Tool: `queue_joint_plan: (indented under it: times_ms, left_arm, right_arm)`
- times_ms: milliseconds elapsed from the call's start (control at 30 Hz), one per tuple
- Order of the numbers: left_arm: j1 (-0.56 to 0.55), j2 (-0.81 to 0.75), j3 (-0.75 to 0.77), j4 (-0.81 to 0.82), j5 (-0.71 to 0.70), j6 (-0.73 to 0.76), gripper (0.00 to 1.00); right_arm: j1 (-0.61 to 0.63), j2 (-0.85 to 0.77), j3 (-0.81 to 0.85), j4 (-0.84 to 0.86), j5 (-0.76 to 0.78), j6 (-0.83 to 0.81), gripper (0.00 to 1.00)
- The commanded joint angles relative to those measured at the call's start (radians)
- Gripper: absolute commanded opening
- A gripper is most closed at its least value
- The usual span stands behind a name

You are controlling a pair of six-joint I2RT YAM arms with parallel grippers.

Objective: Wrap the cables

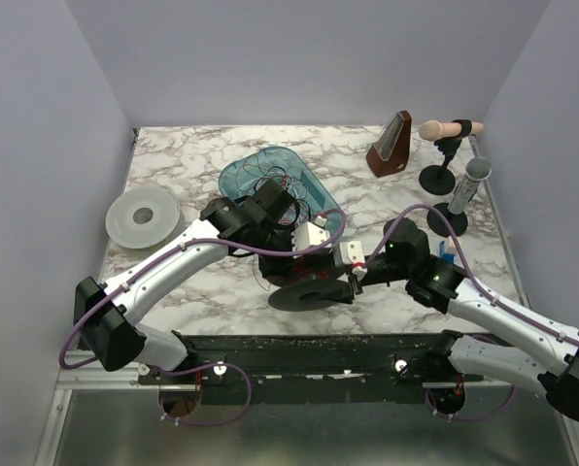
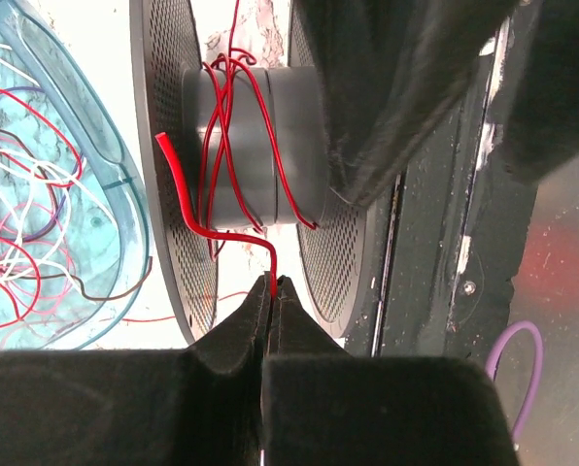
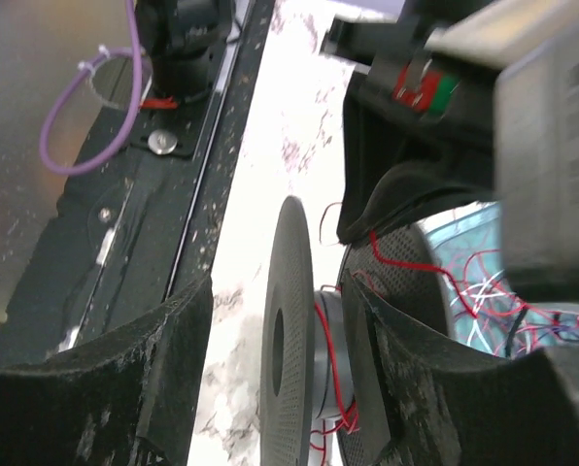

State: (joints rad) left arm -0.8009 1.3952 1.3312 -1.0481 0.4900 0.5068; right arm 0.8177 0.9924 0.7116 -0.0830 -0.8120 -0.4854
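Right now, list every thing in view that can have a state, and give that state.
spool, a few loose turns of red wire on its hub
left gripper, shut on the red wire
right gripper, open, astride one flange of the spool
blue tub, holding a loose tangle of cables

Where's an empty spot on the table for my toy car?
Bare marble lies between the white reel and the blue tray, and between that tray and the metronome. The middle front is crowded: the left arm and right arm meet at the black spool, and cables fill the tray.
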Motion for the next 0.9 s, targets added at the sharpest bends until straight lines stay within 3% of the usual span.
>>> queue_joint_plan:
  times_ms: [0,100,200,300,433,600,767,867]
  left_arm:
    - [-0.007,0.001,-0.018,0.026,0.024,-0.013,0.00]
    - [-0.007,0.001,-0.017,0.026,0.024,-0.016,0.00]
    - [-0.006,-0.002,-0.009,0.020,0.024,-0.014,0.00]
    - [-0.006,-0.007,-0.010,0.019,0.024,-0.013,0.00]
    - [-0.008,-0.009,-0.013,0.019,0.024,-0.013,0.00]
    - [-0.006,-0.007,-0.007,0.019,0.024,-0.010,0.00]
    - [-0.007,-0.005,0.003,0.017,0.022,-0.008,0.00]
    - [-0.006,-0.002,0.011,0.016,0.019,-0.008,0.00]
  right_arm:
    - [-0.014,-0.055,-0.038,0.143,0.013,0.155,0.64]
    - [-0.041,-0.077,-0.060,0.179,0.028,0.272,0.64]
    - [-0.126,-0.110,-0.093,0.276,-0.026,0.446,0.64]
    - [-0.224,-0.132,-0.104,0.344,0.023,0.650,0.66]
    - [-0.264,-0.046,-0.034,0.348,0.030,0.810,0.67]
    - [-0.264,0.064,0.046,0.351,-0.038,0.834,0.74]
    - [-0.264,0.130,0.066,0.348,-0.094,0.818,0.62]
    - [-0.264,0.172,0.065,0.362,-0.136,0.837,0.59]
